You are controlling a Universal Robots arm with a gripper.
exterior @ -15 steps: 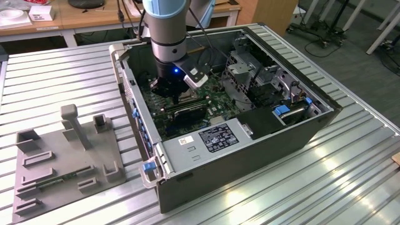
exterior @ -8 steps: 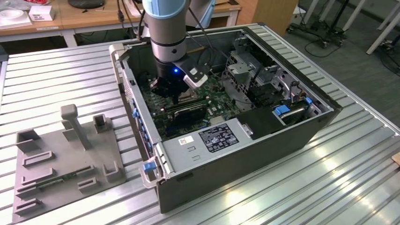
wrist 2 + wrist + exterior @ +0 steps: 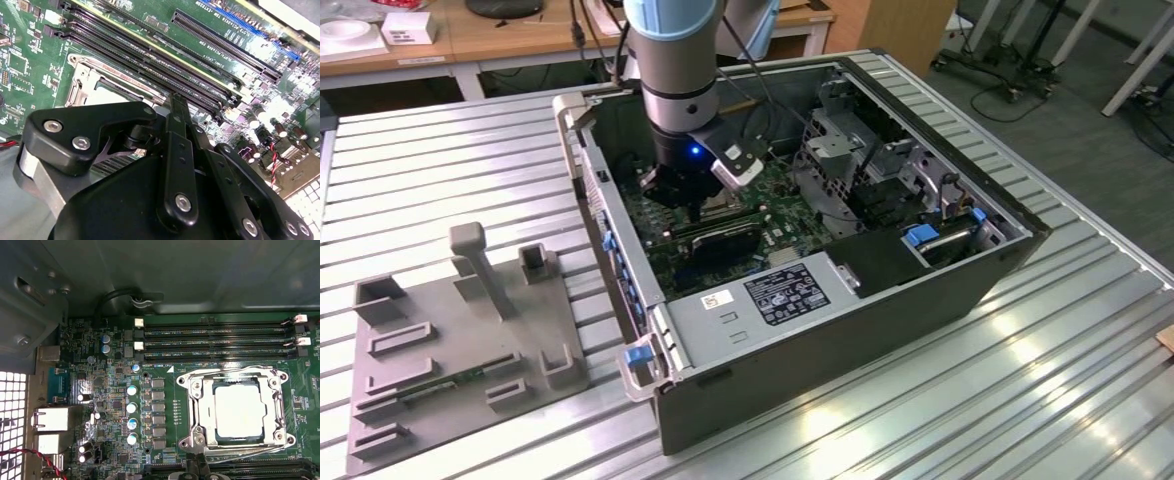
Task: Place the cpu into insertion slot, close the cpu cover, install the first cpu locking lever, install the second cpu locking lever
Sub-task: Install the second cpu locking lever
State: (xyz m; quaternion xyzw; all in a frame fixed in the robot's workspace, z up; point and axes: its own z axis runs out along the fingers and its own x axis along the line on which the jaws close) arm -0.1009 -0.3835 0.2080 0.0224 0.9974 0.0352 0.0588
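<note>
In the exterior view the arm [image 3: 678,70] reaches down into an open computer case [image 3: 854,250] that lies on its side on the ribbed metal bench [image 3: 454,170]. The gripper [image 3: 698,205] hangs low over the green motherboard [image 3: 781,205], and its own body hides the socket area from this camera. On the bench toward the exterior view's left sits a grey fixture tray [image 3: 454,340] with raised blocks.

In the first wrist view the cpu [image 3: 239,411] lies flat in the insertion slot [image 3: 199,412], its pale metal top washed out by glare. The cpu cover [image 3: 274,412] lies down around it as a silvery frame, the chip showing through its window. Thin metal levers run along the frame's edges, but whether either is latched is hard to make out. Beside the socket run the long black memory slots [image 3: 215,342]. The dark gripper tip [image 3: 197,467] is cut off by the picture's border, just beside the socket's edge.

In the second wrist view the black gripper linkages [image 3: 175,165] cover most of the socket; one corner of the silvery frame [image 3: 82,82] shows past them, beside more memory slots [image 3: 150,60]. The slim finger [image 3: 176,107] points toward the socket; the jaws are shut and holding nothing.
</note>
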